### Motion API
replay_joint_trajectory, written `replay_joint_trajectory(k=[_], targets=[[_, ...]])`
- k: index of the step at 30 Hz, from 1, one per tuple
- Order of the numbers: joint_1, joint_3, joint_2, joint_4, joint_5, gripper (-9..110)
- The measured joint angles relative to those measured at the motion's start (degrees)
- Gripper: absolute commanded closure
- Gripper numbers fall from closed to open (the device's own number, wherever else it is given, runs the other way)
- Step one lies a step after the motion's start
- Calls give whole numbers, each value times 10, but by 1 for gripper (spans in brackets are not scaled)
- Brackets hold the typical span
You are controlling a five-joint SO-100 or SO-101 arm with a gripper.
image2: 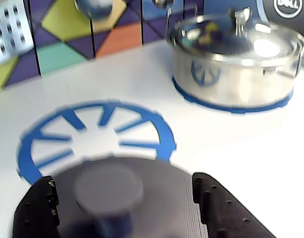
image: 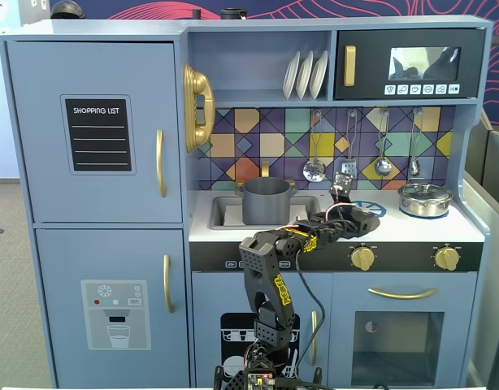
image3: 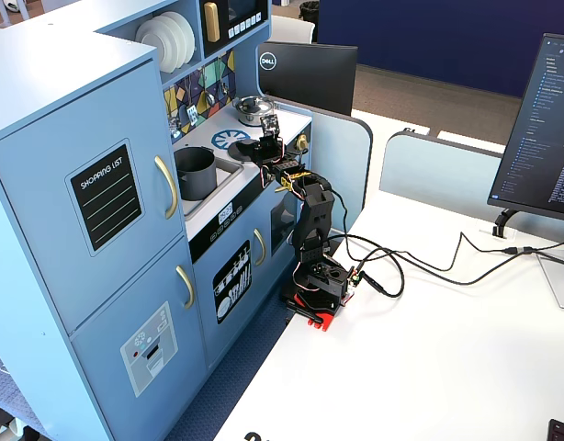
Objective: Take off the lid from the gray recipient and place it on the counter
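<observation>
In the wrist view the gripper (image2: 123,208) is open around the knob of the dark gray lid (image2: 142,198), which lies just short of the blue burner print (image2: 95,136) on the white counter (image2: 231,148). Beyond it stands the silver pot (image2: 233,67). Already released, the lid lies flat, off the open gray pot (image: 266,200) in the sink.

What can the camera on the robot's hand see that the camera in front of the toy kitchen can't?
Only the wrist view shows the flat round dark gray lid up close between the black gripper fingers. Only the front fixed view shows the open matte gray pot in the sink, white plates and the arm. Both show the shiny silver pot and blue burner print on the white counter.
</observation>
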Motion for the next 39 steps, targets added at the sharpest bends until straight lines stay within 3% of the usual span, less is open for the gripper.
replay_joint_trajectory(k=[3,6,12,16,19,24,30,39], targets=[[-12,-24,40,41,15,82],[-39,-34,112,132,28,102],[-115,13,357,466,76,102],[-180,116,525,679,17,102],[-224,200,613,776,30,102],[-272,361,686,825,-40,101],[-335,519,723,822,-34,101],[-388,529,750,917,21,97]])
